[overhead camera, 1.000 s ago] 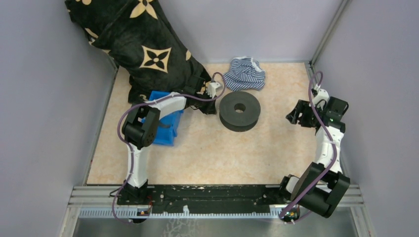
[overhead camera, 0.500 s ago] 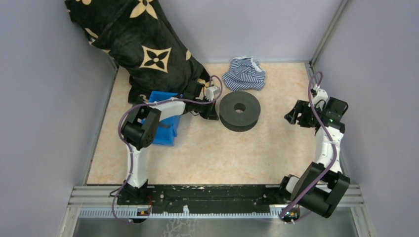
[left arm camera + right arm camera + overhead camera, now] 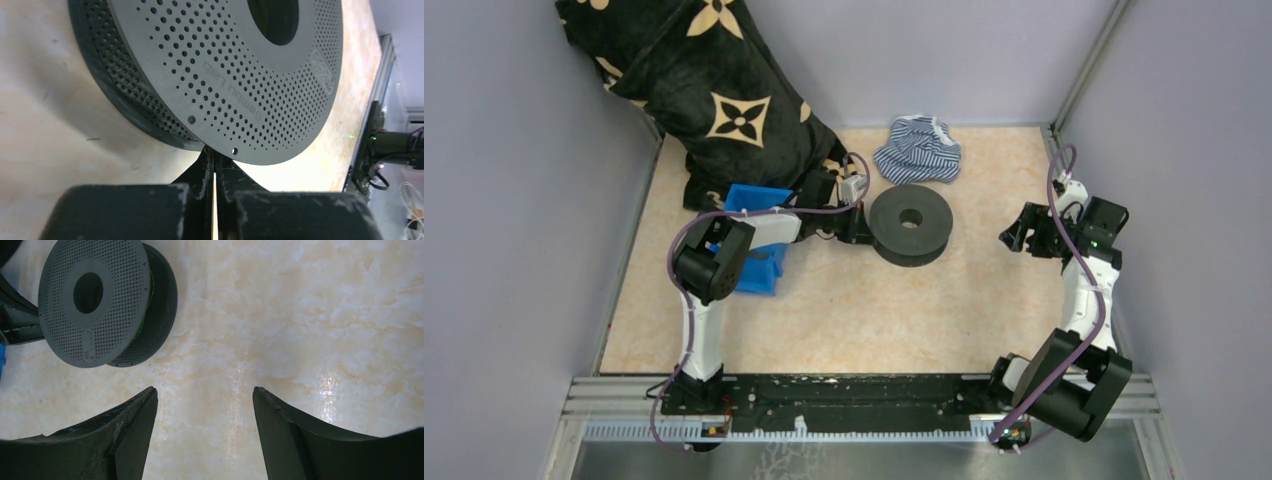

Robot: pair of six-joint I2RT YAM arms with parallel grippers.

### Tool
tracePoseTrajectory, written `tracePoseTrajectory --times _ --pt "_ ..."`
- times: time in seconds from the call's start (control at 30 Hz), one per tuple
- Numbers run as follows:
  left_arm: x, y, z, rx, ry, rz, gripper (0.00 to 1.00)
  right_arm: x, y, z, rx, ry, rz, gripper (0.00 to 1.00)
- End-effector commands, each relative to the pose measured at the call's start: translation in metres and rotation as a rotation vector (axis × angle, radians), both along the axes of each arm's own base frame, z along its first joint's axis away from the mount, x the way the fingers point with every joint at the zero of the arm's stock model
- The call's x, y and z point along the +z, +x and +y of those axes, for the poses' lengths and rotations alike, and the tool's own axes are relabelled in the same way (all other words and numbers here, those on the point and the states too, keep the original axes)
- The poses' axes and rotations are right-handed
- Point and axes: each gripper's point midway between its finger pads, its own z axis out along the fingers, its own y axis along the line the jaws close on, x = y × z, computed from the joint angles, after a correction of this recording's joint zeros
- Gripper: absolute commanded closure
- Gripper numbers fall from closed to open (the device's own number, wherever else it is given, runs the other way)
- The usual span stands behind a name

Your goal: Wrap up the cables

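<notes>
Left gripper is found closed, fingertips pressed together at the left rim of the black spool; nothing is seen between them. Cables are made out only as a thin greenish line between the spool's two perforated discs, mid-table. Right gripper is held open and empty over the table, well right of the spool. Blue bin is noted left, striped cloth beyond the spool, black patterned cloth far left.

The left gripper sits at the left edge of the spool. The right gripper hangs well apart. A striped cloth lies behind.
</notes>
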Motion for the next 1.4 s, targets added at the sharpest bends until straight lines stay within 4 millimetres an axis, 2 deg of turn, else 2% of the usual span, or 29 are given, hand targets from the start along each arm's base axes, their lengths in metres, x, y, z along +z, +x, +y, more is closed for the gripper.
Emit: tracePoseTrajectory --times 0.0,0.3,0.6,0.73,1.13,1.37 --pt "0.018 -0.005 -0.015 0.003 -0.089 0.034 1.00 0.019 0.004 0.000 0.024 -0.039 -0.085 0.30" --pt "0.012 -0.013 -0.017 0.008 -0.102 0.084 0.99 0.019 0.004 0.000 0.023 -0.043 -0.088 0.29" --pt "-0.007 -0.024 -0.014 0.020 -0.107 0.143 0.99 0.020 0.004 0.000 0.026 -0.044 -0.094 0.29" --pt "-0.009 -0.028 -0.014 0.020 -0.122 0.157 0.97 0.024 0.003 0.001 0.030 -0.048 -0.111 0.28" --pt "-0.005 -0.030 -0.018 -0.005 -0.149 0.168 0.82 0.022 0.002 0.002 0.032 -0.045 -0.107 0.28" --pt "-0.007 -0.035 -0.012 -0.031 -0.129 0.154 0.75 0.025 0.001 0.001 0.029 -0.059 -0.115 0.27"
